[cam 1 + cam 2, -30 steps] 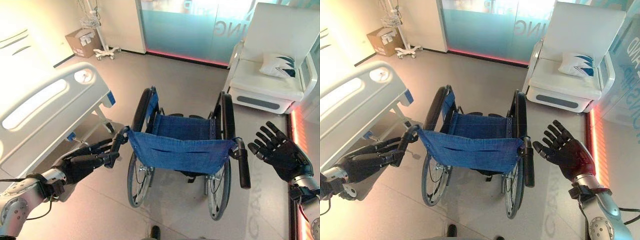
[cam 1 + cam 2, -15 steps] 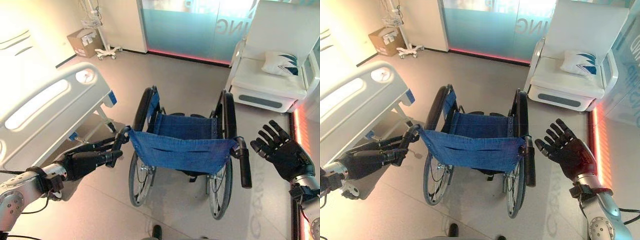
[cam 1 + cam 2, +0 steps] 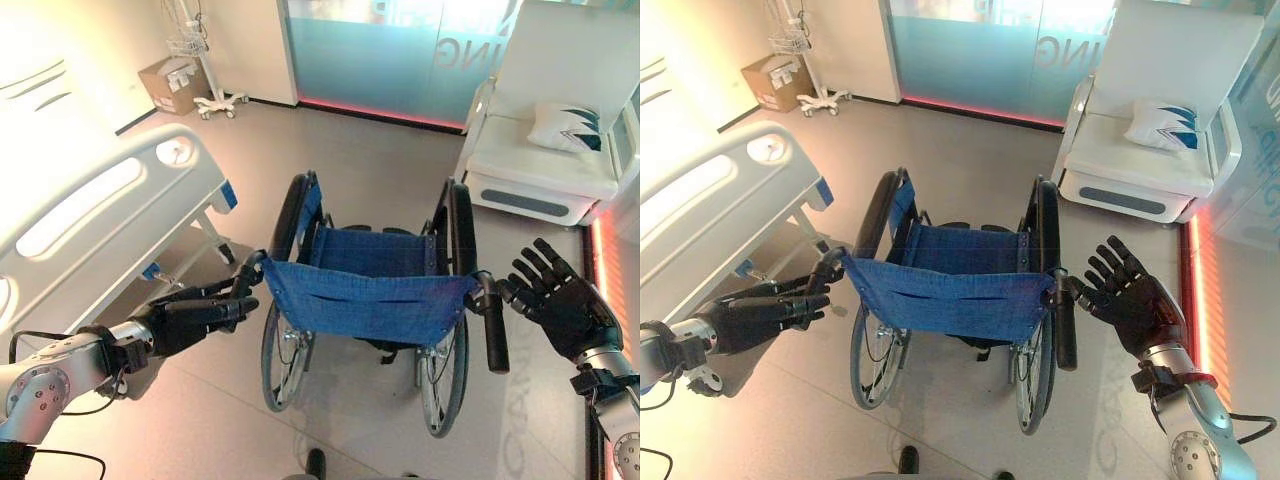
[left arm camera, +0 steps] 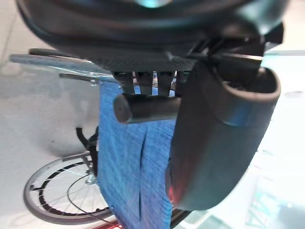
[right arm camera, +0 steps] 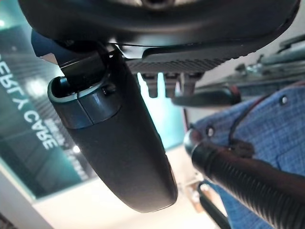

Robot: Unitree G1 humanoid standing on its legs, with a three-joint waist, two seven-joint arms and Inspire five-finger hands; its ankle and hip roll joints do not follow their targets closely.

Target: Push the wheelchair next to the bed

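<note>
**Both hands at the push handles, neither closed on one**

Since 1.0 s ago your right hand (image 3: 560, 305) has stayed with its fingertips at the top end of the right push handle (image 3: 493, 330); its fingers are spread and straight. The right wrist view shows that ribbed handle (image 5: 243, 179) passing just beyond the thumb (image 5: 119, 143), with nothing wrapped around it. Your left hand (image 3: 190, 318) has stayed at the left push handle (image 3: 248, 275), fingers extended across it. In the left wrist view the handle's end (image 4: 143, 107) lies across the fingers, but how far they curl over it is hidden behind the thumb, so you cannot tell whether it is gripped.

The wheelchair stands on the floor with its blue backrest towards you, the bed (image 3: 100, 210) close on its left, not touching. The bed's head end is cut off at the frame edge. A white armchair (image 3: 545, 150) with a cushion (image 3: 570, 127) stands beyond on the right, and a cardboard box (image 3: 170, 82) by the far wall.
</note>
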